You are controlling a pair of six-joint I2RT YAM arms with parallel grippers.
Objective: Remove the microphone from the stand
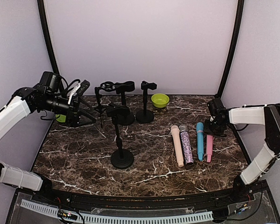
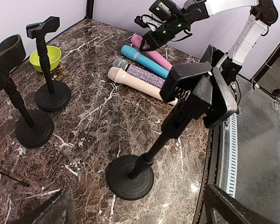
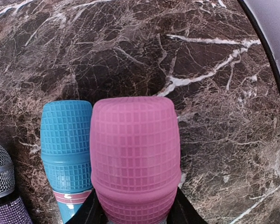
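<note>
The pink microphone [image 3: 135, 158] lies on the tabletop [image 1: 84, 172], last in a row of four and just beside the blue microphone [image 3: 65, 154]. Its head sits between the dark fingers [image 3: 91, 212] of the right hand [image 1: 213, 130], which is narrowed around it with a finger against each side. The left hand [image 1: 84, 100] is spread wide and holds nothing, far off at the left edge. Bare marble lies right of the pink head, up to the tabletop's right edge. The near stand [image 1: 122, 158] stands well apart, its clip empty.
</note>
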